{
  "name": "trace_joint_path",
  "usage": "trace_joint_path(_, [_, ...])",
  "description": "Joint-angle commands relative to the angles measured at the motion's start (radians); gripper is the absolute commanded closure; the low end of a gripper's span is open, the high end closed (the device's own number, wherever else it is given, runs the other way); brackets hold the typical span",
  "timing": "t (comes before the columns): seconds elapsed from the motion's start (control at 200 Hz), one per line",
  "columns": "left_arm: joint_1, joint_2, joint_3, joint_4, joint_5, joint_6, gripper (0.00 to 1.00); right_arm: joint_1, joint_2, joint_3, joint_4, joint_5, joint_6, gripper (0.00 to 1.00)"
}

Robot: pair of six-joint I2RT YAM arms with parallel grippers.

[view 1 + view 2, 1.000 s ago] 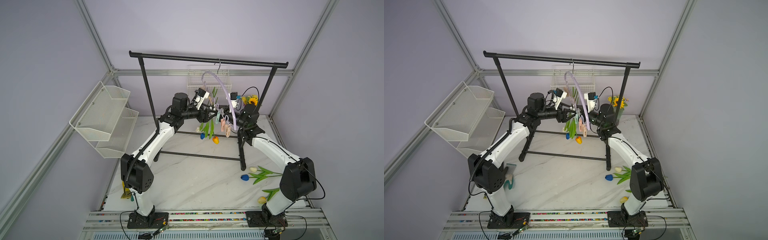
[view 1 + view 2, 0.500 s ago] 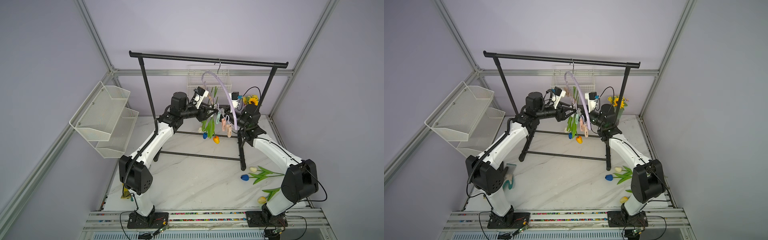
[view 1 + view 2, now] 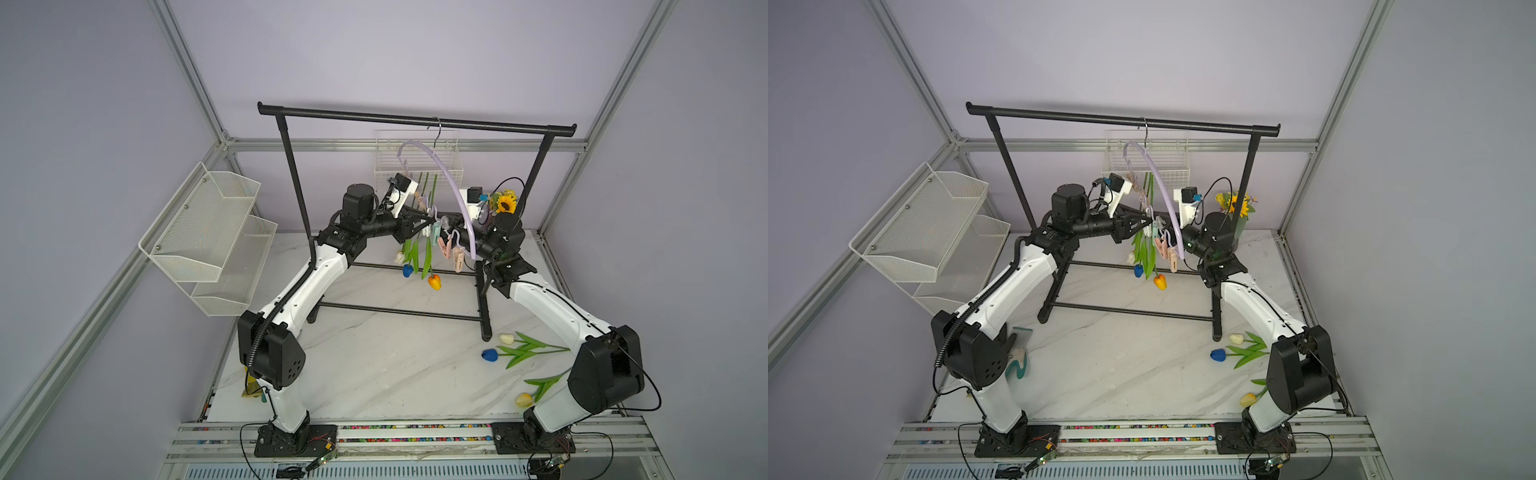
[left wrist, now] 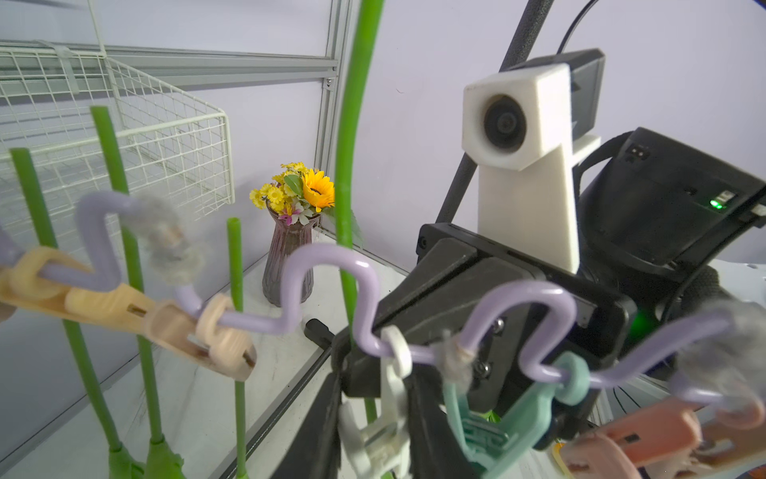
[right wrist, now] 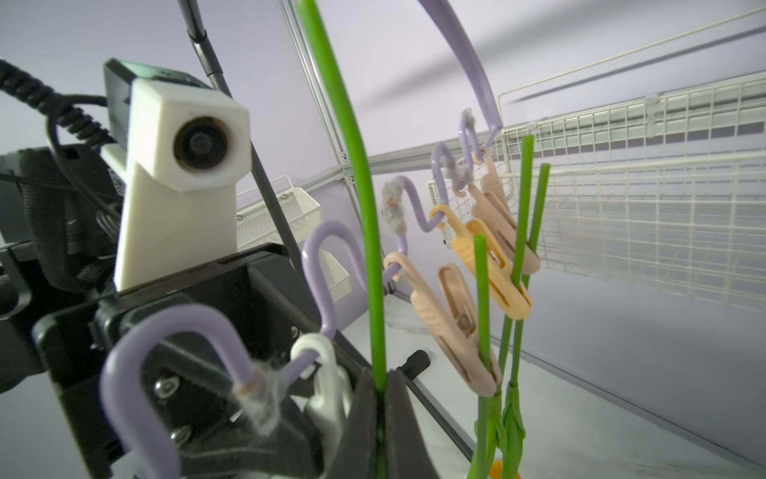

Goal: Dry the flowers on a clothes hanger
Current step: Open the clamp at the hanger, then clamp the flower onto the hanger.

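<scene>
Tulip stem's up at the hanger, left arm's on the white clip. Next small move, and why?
Probably squeeze the white clothespin fully with the left pincer: its fingers flank that clip on the clothes hanger, and the right pincer, shut on the tulip stem, holds it right beside the clip. Whether the clip's mouth is open is hidden.

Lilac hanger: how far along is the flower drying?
Done: three green tulip stems clipped in peach plastic pegs on the pale lilac arched hanger. In hand: right gripper grips a fourth stem; left gripper pinches the white plastic peg. Left: three tulips on the marble table.
</scene>
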Motion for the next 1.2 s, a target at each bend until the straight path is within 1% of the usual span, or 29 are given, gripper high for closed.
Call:
trace_joint_path(0.0, [-0.006,-0.038,0.03,0.026,0.026,-0.009,0.77,0.008,-0.048,-0.03,0.001,0.056,0.023,1.0])
trace_joint_path(0.19, [-0.006,-0.038,0.032,0.037,0.03,-0.019,0.78,0.008,-0.086,-0.098,0.012,0.094,0.076,1.0])
trace_joint_path(0.43, [-0.006,-0.034,0.044,0.049,0.037,-0.03,0.79,0.007,-0.115,-0.179,0.032,0.1,0.222,1.0])
trace_joint_path(0.67, [-0.006,-0.032,0.044,0.06,0.041,-0.044,0.79,0.007,-0.122,-0.268,0.116,0.051,0.327,1.0])
trace_joint_path(0.935, [-0.006,-0.028,0.044,0.07,0.044,-0.052,0.8,0.017,-0.116,-0.29,0.155,-0.04,0.362,1.0])
trace_joint_path(1.195, [-0.006,-0.026,0.044,0.072,0.049,-0.054,0.8,0.03,-0.117,-0.297,0.184,-0.09,0.39,1.0])
